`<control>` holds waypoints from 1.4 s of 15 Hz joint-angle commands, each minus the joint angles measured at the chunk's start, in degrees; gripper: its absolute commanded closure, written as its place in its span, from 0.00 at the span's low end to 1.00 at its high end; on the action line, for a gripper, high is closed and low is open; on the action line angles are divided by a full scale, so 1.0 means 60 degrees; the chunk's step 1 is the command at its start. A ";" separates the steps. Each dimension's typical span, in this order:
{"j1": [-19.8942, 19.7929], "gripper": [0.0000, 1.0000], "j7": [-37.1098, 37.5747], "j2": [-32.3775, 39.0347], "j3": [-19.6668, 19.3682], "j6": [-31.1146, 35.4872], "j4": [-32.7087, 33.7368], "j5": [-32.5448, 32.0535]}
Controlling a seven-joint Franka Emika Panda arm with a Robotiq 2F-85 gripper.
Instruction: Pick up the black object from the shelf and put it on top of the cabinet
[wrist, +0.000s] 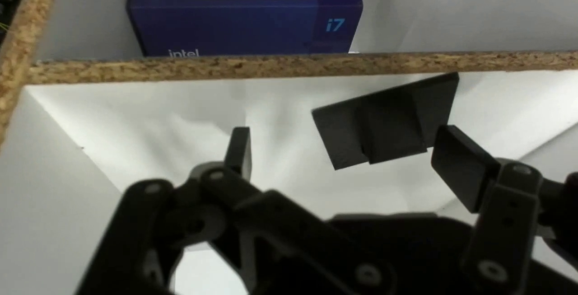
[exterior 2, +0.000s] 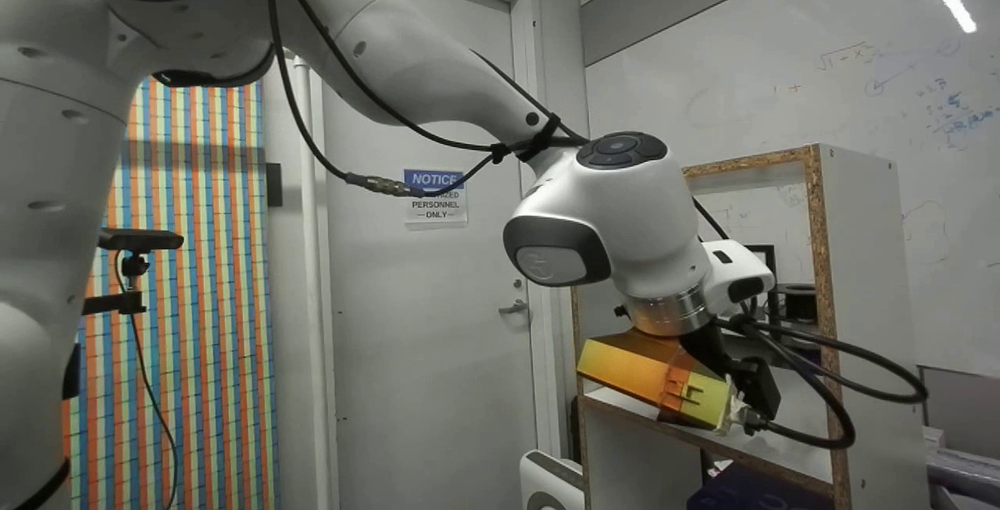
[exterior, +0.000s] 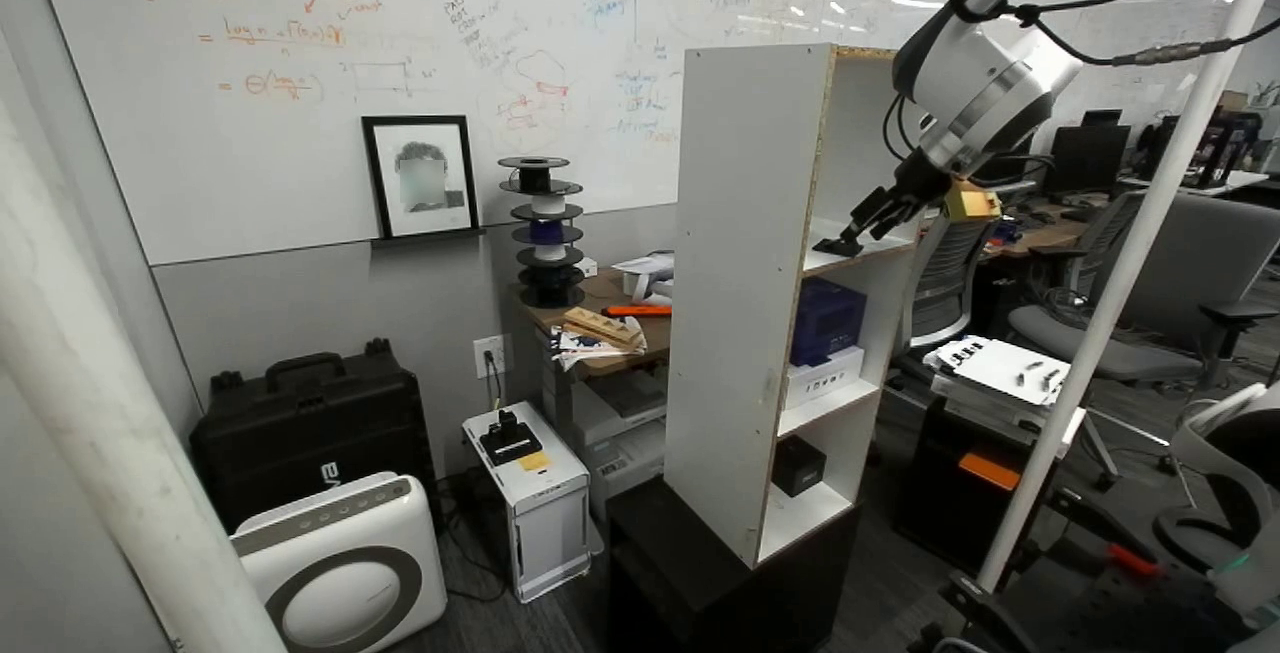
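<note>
The black object [wrist: 393,123] is a small flat plate with a raised middle block. It lies tilted in angle near the front edge of the white shelf [wrist: 189,123], in the upper compartment of the cabinet [exterior: 745,283]. It also shows in an exterior view [exterior: 838,247]. My gripper [wrist: 350,159] is open and empty, reaching down into that compartment. The object shows between the fingers in the wrist view, nearer the right finger; I cannot tell whether they touch. The cabinet also shows in an exterior view [exterior 2: 867,299], where the arm hides the fingertips and the object.
A blue box [exterior: 830,318] on a white box [exterior: 825,378] stands in the compartment below. A blocky black item [exterior: 798,465] sits in the lowest one. Side walls and the cabinet top enclose the gripper's compartment. Cables [exterior 2: 844,393] loop beside the wrist.
</note>
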 commanded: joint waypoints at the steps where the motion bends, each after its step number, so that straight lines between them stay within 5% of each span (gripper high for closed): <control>1: -0.0030 0.00 -0.0369 0.0498 0.0253 0.0046 0.0633 0.0387; 2: -0.0035 0.07 -0.0400 0.0549 0.0315 0.0087 0.0694 0.0384; 3: -0.0044 0.26 -0.0435 0.0585 0.0363 0.0122 0.0742 0.0378; 9: 0.0008 0.73 -0.0490 0.0375 0.0382 0.0449 0.0662 0.0210; 21: 0.0176 0.75 0.0612 -0.0483 -0.0112 0.0635 -0.0113 -0.0840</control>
